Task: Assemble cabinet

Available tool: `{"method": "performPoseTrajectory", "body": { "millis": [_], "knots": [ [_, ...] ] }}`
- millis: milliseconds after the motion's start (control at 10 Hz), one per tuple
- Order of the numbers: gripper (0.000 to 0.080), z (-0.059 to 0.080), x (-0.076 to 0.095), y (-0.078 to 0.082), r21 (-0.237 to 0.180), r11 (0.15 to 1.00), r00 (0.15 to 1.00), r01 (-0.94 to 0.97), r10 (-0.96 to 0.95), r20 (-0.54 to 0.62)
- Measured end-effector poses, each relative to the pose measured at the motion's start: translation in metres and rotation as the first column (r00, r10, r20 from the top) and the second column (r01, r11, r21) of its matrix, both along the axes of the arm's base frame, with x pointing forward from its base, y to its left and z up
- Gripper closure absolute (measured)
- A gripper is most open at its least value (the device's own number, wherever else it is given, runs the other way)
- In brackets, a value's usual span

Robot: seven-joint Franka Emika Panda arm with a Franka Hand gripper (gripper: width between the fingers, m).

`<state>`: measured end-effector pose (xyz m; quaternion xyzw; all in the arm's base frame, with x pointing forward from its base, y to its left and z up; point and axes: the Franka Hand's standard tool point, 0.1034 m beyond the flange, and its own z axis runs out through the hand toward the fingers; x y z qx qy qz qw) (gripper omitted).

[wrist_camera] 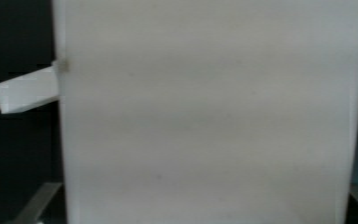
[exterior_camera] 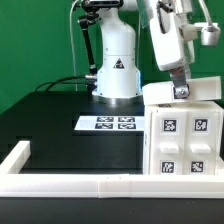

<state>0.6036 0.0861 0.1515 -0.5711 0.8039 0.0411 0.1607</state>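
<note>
The white cabinet body [exterior_camera: 182, 140] stands at the exterior view's right, with several black-and-white tags on its front. A flat white top part [exterior_camera: 200, 92] lies on it. My gripper [exterior_camera: 180, 91] is down at this top part, one grey finger against its near edge. In the wrist view the white top surface [wrist_camera: 202, 120] fills almost the whole picture. A grey sliver of one finger [wrist_camera: 34, 206] shows beside its edge. The jaws are closed on the part.
The marker board [exterior_camera: 108, 123] lies flat on the black table in front of the arm's white base [exterior_camera: 117, 70]. A long low white border frame [exterior_camera: 70, 182] runs along the near edge and the exterior view's left. A small white piece [wrist_camera: 27, 92] shows beside the top part.
</note>
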Motion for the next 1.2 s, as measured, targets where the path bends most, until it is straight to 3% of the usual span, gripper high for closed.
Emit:
{"method": "performPoseTrajectory", "body": {
  "millis": [200,300,400,800,1000,1200],
  "knots": [
    [0.0243,0.000,0.000,0.002,0.003,1.000,1.000,0.009,-0.009,-0.003],
    [0.0081,0.001,0.000,0.002,0.000,1.000,1.000,-0.004,0.004,0.001],
    [0.0017,0.005,-0.001,0.004,-0.004,1.000,0.999,-0.030,0.031,0.013],
    [0.0002,0.032,-0.004,0.011,0.013,0.999,0.998,-0.032,0.032,0.050],
    [0.0002,0.029,-0.005,0.011,0.007,0.999,0.997,-0.054,0.054,0.049],
    [0.0002,0.024,-0.006,0.011,-0.012,0.979,0.978,-0.205,0.205,0.040]
  ]
}}
